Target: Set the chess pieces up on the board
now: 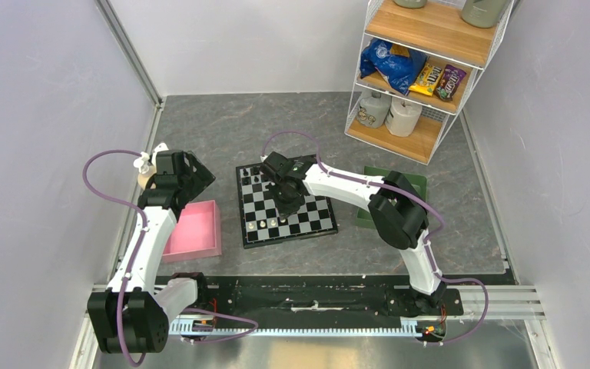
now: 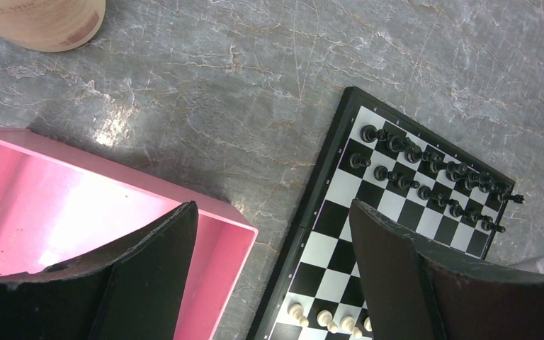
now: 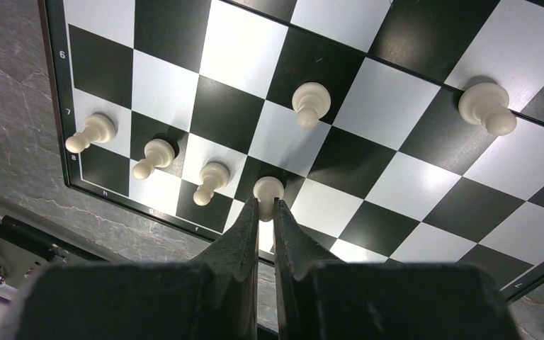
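The board (image 1: 307, 219) lies at the table's middle. Several black chess pieces (image 2: 432, 170) stand in two rows at its far edge. My right gripper (image 3: 266, 202) is shut on a cream-white pawn (image 3: 268, 188), holding it at the board's near row, next to three white pawns (image 3: 154, 153) in line. Two more white pieces (image 3: 309, 100) stand further in. In the top view the right gripper (image 1: 286, 201) is low over the board. My left gripper (image 2: 273, 205) is open and empty, near the pink tray's far edge.
A pink tray (image 1: 193, 231) sits left of the board. A green tray (image 1: 411, 184) on the right is partly hidden by the right arm. A wire shelf (image 1: 422, 61) with snacks and jars stands at the back right. A wooden cylinder (image 2: 42, 21) stands at the far left.
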You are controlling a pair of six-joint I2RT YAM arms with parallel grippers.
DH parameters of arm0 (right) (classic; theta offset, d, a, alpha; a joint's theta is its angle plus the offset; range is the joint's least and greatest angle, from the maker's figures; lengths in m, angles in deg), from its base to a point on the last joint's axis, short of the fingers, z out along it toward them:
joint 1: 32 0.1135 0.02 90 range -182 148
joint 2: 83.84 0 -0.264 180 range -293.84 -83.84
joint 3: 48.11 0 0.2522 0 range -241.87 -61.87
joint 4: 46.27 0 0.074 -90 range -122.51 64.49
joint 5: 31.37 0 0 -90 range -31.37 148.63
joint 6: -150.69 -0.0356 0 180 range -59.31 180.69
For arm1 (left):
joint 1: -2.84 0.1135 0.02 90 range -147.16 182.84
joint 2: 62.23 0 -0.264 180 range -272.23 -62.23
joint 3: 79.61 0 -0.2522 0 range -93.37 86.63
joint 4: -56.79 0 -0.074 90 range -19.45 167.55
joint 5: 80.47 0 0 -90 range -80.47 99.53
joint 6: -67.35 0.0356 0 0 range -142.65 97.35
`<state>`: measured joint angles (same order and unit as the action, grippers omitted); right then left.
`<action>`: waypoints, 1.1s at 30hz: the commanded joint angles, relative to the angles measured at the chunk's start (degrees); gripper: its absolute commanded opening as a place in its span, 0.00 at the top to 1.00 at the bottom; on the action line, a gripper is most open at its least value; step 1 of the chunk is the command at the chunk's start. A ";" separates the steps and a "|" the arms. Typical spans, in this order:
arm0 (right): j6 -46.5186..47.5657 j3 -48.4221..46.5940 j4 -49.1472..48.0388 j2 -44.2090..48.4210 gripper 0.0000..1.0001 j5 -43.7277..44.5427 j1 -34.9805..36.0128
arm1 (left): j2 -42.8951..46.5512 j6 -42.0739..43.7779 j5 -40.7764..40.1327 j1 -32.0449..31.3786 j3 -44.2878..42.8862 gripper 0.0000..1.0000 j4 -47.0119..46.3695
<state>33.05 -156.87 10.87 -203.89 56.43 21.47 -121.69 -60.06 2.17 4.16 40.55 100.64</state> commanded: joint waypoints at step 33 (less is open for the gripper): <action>2.07 -3.54 2.26 3.15 0.61 -1.26 0.12 | -0.25 0.41 0.90 0.26 0.21 0.15 -2.49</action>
<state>33.78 -157.07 12.75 -203.87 55.47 21.84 -121.73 -60.06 2.39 4.16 40.96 100.38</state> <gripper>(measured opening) 0.374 0.852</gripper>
